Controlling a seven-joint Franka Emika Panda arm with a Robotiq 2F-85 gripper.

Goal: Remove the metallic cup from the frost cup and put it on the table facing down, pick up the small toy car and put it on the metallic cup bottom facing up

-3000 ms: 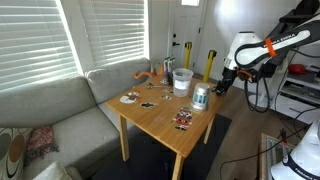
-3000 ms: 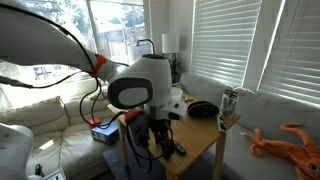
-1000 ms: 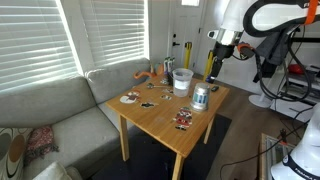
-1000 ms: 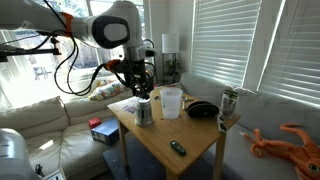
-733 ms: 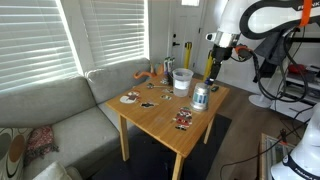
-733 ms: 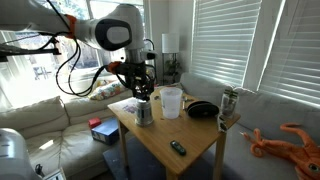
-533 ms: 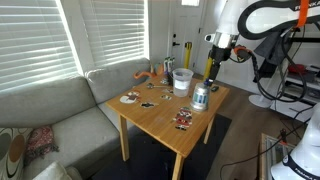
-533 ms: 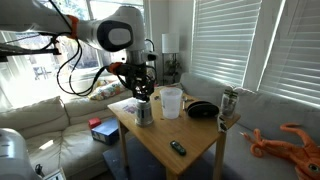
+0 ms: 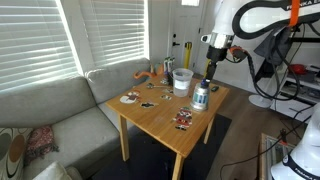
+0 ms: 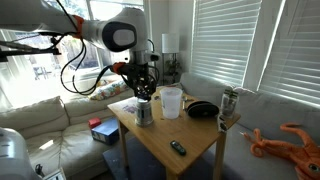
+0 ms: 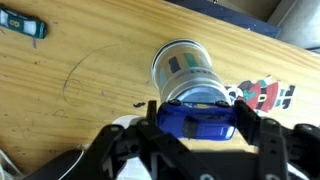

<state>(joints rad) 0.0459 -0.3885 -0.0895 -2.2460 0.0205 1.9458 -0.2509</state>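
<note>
- The gripper (image 10: 145, 97) hangs just above the metallic cup (image 10: 145, 113) — its jaws are parted most of the way.
- The cup stands on the table (image 10: 197, 134), beside the frost cup (image 10: 171, 102).
- The small toy car (image 10: 177, 148) lies well apart — near the table's edge.

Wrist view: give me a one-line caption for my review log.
Gripper holds the small toy car over the metallic cup on the table; a small dark item lies apart.

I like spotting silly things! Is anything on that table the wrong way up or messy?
Yes: the metallic cup seems to stand upside down on the table, its closed bottom facing up. Small flat bits lie scattered about. Nothing looks spilled or broken.
</note>
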